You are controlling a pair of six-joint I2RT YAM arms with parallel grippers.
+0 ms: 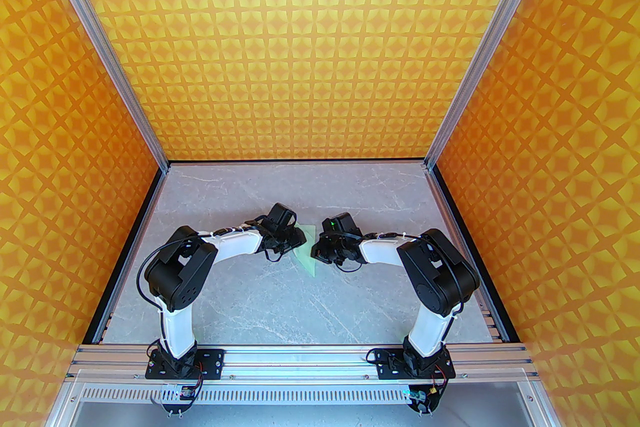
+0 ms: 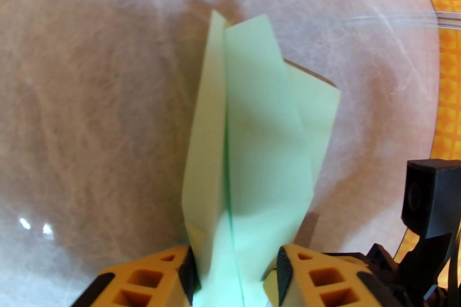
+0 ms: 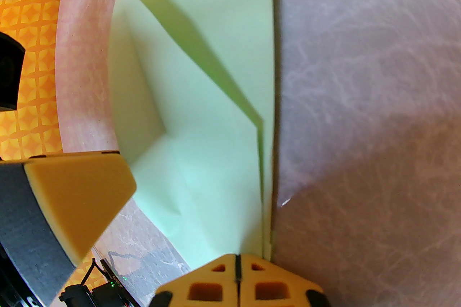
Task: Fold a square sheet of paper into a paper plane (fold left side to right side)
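Note:
The pale mint-green sheet of paper (image 1: 308,249) lies mid-table between both arms, creased into a pointed paper plane shape with a centre crease. In the left wrist view the paper (image 2: 252,140) runs away from my left gripper (image 2: 234,269), whose yellow fingers stand apart astride its near end, flaps partly raised. My left gripper (image 1: 296,240) sits at the paper's left edge. The right gripper (image 3: 237,264) is shut, its tips at the near end of the paper (image 3: 209,154). Whether paper is pinched there I cannot tell. One left finger (image 3: 79,197) rests by the raised left flap.
Grey marble-look tabletop (image 1: 280,300) inside orange patterned walls, with aluminium posts at the back corners. The right wrist's black camera housing (image 2: 428,197) is close on the right of the left wrist view. Both arms' elbows bow outward toward the side walls.

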